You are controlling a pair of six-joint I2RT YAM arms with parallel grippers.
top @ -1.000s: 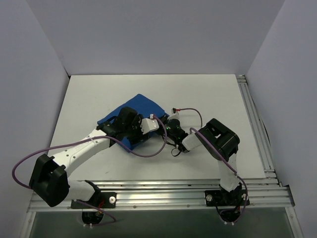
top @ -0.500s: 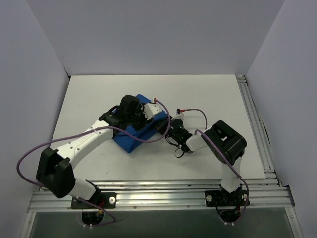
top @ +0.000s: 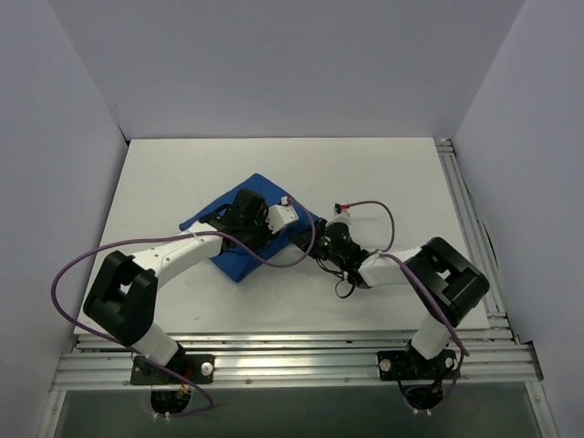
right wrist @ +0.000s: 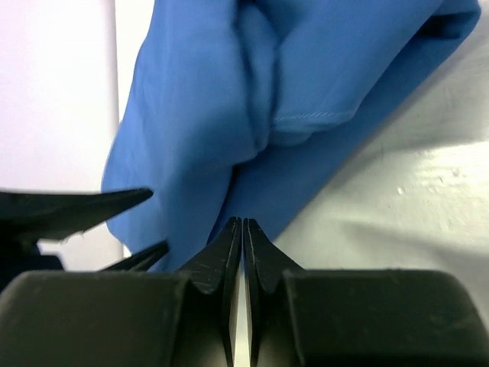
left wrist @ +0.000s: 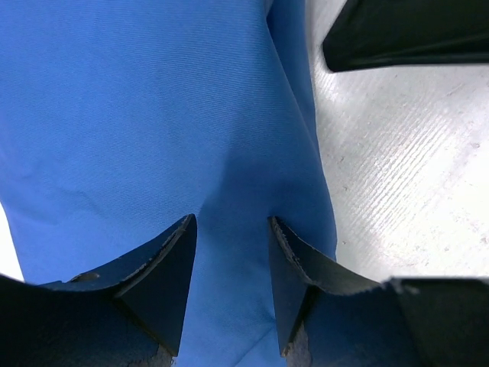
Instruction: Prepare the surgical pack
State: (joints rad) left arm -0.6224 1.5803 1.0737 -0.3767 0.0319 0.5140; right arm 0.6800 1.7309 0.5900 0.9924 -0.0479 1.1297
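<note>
The left gripper [left wrist: 229, 229] stands spread, both tips pressing down on the blue parcel [left wrist: 145, 107], with a shallow pucker of cloth between them. The right gripper [right wrist: 242, 227] is clenched, its 2 tips meeting at the parcel's near edge; whether a thin layer is nipped there I cannot tell. The parcel lies under the left gripper and just ahead of the right one, on the white table [left wrist: 397, 168]. It probably handles as soft, limp cloth that would sag or unwrap if lifted by 1 corner, so a thick folded edge looks the safest hold. It is royal blue, matte and finely woven, with a stitched hem showing.
</note>
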